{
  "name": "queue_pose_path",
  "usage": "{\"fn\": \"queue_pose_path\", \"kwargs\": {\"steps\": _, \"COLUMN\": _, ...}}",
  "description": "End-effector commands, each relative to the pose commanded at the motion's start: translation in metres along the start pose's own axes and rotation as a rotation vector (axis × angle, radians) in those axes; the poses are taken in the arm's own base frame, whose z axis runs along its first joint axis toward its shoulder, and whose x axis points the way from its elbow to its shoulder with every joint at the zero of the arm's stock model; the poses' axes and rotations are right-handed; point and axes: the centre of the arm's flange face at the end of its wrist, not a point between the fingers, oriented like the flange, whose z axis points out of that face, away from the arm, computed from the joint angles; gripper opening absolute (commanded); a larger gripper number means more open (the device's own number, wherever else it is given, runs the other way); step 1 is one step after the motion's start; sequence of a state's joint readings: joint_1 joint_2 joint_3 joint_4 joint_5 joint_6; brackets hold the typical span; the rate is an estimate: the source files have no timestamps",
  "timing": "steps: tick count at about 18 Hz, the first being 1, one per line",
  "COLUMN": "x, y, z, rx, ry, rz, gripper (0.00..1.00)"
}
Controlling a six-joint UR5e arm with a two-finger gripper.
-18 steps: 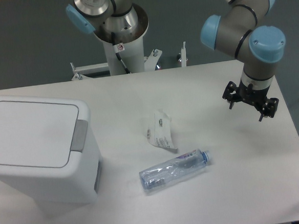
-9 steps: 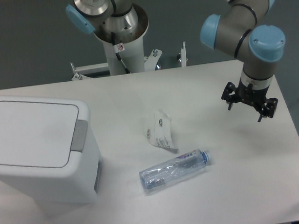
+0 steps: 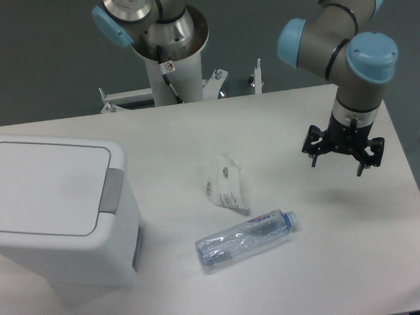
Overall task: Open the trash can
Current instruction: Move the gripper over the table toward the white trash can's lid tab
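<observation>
Hand (image 3: 335, 164) hangs above the table (image 3: 330, 221) — fingers spread wide, empty — well apart from the trash can (image 3: 51, 204).

Even, bright overhead light — soft shadows on the table (image 3: 332, 250) — slightly soft focus.

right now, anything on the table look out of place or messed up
Two bits of litter lie loose on the table: an empty plastic bottle on its side and a crumpled wrapper, both outside the closed trash can.
</observation>
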State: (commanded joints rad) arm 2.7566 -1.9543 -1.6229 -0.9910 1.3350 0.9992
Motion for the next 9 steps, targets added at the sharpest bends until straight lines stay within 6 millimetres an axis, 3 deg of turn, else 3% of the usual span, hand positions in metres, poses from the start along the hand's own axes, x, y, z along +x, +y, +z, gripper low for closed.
{"fn": "queue_pose_path", "kwargs": {"steps": 2, "x": 0.011, "y": -0.023, "z": -0.005, "rx": 0.030, "ry": 0.002, "rz": -0.059, "gripper": 1.00}}
{"fn": "queue_pose_path", "kwargs": {"steps": 3, "x": 0.022, "y": -0.047, "z": -0.011, "rx": 0.048, "ry": -0.002, "rz": -0.053, "gripper": 1.00}}
{"fn": "queue_pose_path", "kwargs": {"steps": 5, "x": 0.043, "y": -0.074, "z": -0.014, "rx": 0.060, "ry": 0.000, "rz": -0.095, "gripper": 1.00}}
{"fn": "queue_pose_path", "kwargs": {"steps": 9, "x": 0.081, "y": -0.116, "z": -0.031, "rx": 0.066, "ry": 0.020, "rz": -0.136, "gripper": 1.00}}
